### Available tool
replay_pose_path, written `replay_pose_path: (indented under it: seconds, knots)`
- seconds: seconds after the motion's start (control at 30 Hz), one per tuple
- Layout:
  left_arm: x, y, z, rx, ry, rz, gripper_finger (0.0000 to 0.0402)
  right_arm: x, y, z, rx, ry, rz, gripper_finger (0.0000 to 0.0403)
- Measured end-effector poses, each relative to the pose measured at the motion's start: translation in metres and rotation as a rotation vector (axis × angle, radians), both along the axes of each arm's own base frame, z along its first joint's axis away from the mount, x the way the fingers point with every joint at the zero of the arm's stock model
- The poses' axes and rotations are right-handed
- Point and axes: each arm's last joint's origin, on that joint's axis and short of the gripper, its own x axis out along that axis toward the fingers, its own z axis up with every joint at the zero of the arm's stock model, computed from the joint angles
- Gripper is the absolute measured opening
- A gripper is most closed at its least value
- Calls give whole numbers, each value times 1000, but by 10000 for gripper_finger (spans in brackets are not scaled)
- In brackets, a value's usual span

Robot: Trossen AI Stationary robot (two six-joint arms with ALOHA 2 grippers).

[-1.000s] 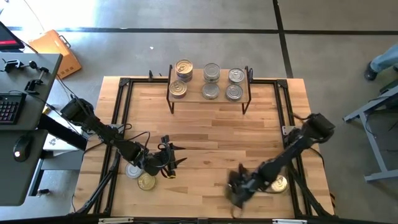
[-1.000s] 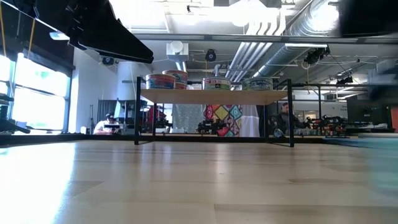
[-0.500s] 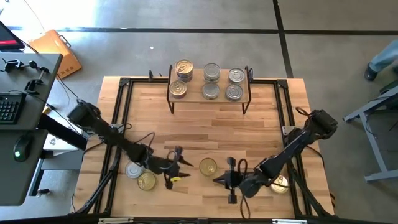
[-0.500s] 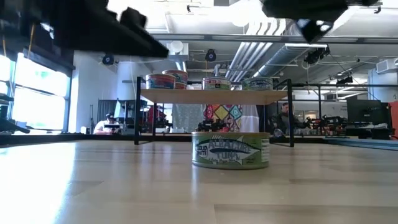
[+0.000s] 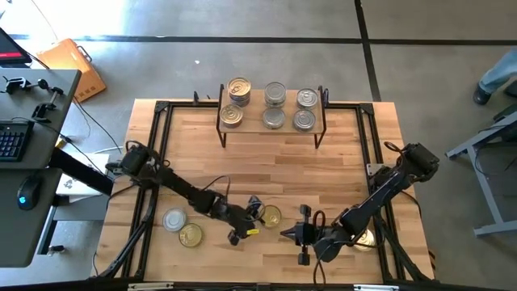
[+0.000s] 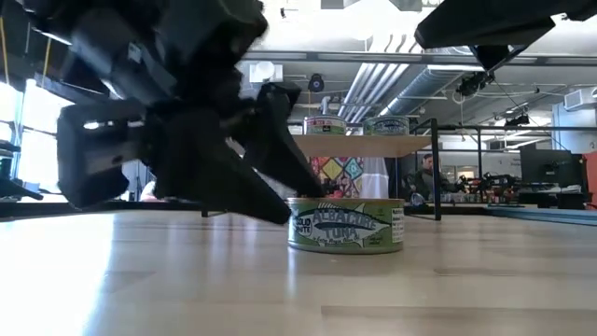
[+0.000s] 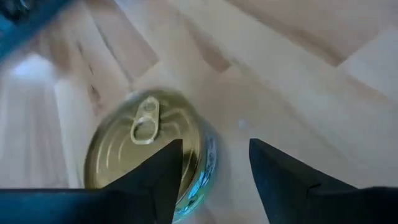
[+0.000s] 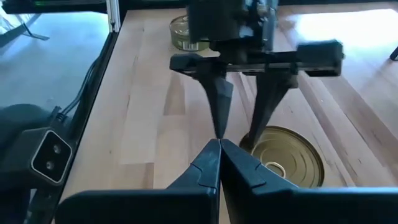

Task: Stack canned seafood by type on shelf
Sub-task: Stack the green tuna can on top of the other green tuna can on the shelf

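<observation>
The tin (image 6: 346,225) in front of me has a green label that reads "ALBACORE TUNA" in the low view; its gold lid with a pull tab shows from above. It stands upright on the table (image 5: 275,170), near the front and about midway across.

My left arm reaches from the table's left edge, low and stretched out, and my left pincer (image 5: 247,223) sits at the tin's left side. Its fingers (image 7: 158,180) are spread partly apart and hold nothing; one hangs over the lid's rim, the other is beside the tin's wall.

Left of that arm, two loose tins (image 5: 182,229) lie near the front edge, one silver-lidded, one gold.

At the back, the shelf (image 5: 271,107) carries more than six tins (image 5: 272,105) in three columns, gold lids on the left, silver in the middle and right.

My right pincer (image 5: 296,233) rests just right of the tuna tin, its fingers (image 8: 214,163) pressed together, empty. Another gold tin (image 5: 364,238) lies under that arm.
</observation>
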Motion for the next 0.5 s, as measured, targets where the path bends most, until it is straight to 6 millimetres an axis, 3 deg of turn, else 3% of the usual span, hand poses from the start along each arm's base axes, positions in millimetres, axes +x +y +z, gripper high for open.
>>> replay_pose_path:
  seconds: [0.5]
  knots:
    - [10,19,1,33,23,36,22,-1,1,-1,-72,22,71,13]
